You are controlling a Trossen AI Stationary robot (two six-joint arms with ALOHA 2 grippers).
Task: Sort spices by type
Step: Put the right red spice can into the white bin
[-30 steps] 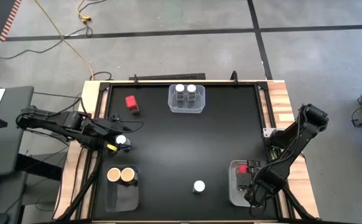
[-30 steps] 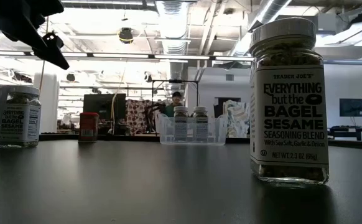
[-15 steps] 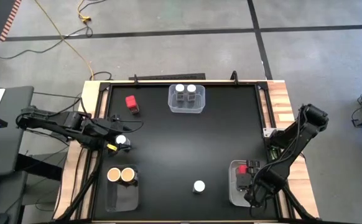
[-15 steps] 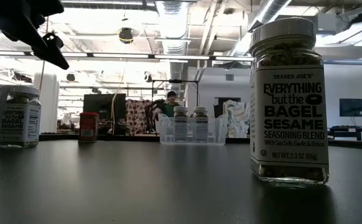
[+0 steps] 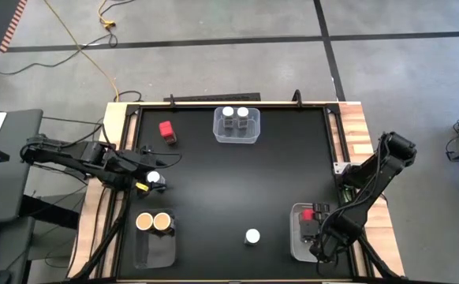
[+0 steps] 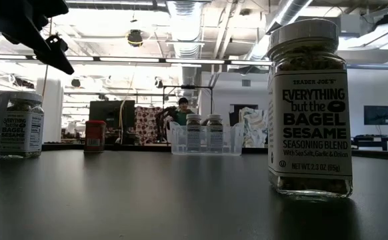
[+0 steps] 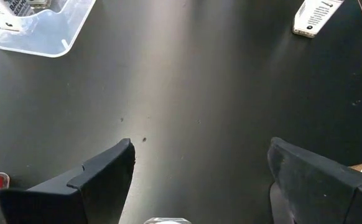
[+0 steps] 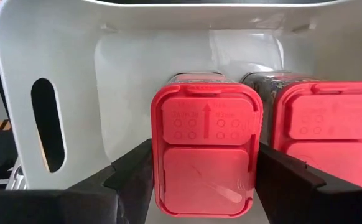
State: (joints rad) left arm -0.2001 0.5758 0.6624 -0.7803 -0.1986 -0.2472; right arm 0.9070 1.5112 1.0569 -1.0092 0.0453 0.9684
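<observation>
In the low view, nearest the camera, a white-lidded jar (image 6: pixel 309 107) stands alone on the black table (image 5: pixel 277 173); from above it sits near the front edge (image 5: pixel 251 236). At the front right, the right gripper (image 8: pixel 204 186) is down inside a clear bin (image 8: pixel 75 81), its fingers (image 8: pixel 131 177) on either side of a red-lidded container (image 8: pixel 206 149) with a second red one (image 8: pixel 330 130) just beside it; whether the fingers press it I cannot tell. At the front left, two tan-lidded jars (image 5: pixel 153 222) sit in another bin (image 5: pixel 154 248). Farther back on the left, the left gripper (image 5: pixel 144 180) hangs with its fingers (image 7: pixel 100 177) apart above a white-lidded jar (image 5: pixel 154 178). Beyond that a loose red container (image 5: pixel 167 130) stands. At the far edge a third bin (image 5: pixel 236 136) holds two white-lidded jars (image 5: pixel 235 115)
</observation>
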